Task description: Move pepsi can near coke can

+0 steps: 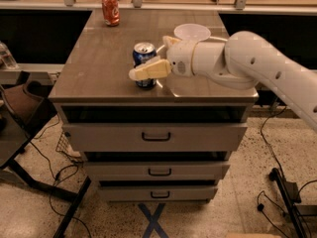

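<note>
A wide drawer cabinet (99, 68) fills the middle of the camera view. Its flat top has a smooth grey-brown wood-grain finish, and below it are three pale drawers with dark bar handles. It stands on a speckled stone floor (233, 182) marked with a blue tape cross (152, 221).

A thick, rounded white arm (267, 68) with a glossy shell reaches in from the right, low over the tabletop. A shallow round white bowl (192, 32) sits just behind its wrist.

The pepsi can (143, 55), a dark blue cylinder with a silver lid, stands upright near the cabinet's front edge. The coke can (111, 9), red-orange with white lettering, stands upright at the far left corner, well apart from it.

The gripper (144, 66) is at the blue can. Its jaws are spread, and one cream-coloured, tapered finger (148, 71) crosses the can's front. The other ends to the right of the can. Whether they press on it is unclear.
</note>
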Controlling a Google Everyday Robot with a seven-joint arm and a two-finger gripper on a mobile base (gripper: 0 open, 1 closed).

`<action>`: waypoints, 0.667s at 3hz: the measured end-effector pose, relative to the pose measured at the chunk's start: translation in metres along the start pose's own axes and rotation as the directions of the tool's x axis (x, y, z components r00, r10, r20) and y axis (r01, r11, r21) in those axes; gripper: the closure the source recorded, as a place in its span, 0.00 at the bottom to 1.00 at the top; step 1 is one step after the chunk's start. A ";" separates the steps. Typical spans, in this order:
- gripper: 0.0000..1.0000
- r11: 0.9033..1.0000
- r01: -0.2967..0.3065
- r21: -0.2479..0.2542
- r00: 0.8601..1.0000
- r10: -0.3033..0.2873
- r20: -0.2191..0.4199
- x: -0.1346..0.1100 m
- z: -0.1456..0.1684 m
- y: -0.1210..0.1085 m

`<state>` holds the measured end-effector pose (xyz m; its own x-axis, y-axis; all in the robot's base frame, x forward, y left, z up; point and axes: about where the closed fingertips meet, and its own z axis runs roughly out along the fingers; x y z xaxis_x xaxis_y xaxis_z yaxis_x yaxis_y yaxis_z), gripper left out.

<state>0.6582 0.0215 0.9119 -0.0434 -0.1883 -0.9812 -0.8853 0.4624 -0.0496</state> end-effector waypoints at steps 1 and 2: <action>0.23 1.000 0.004 -0.005 0.999 -0.004 0.048 0.003 0.022 0.001; 0.47 1.000 0.006 -0.010 0.999 -0.006 0.049 0.003 0.025 0.003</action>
<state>0.6668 0.0435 0.9044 -0.0152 -0.1480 -0.9889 -0.8903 0.4522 -0.0540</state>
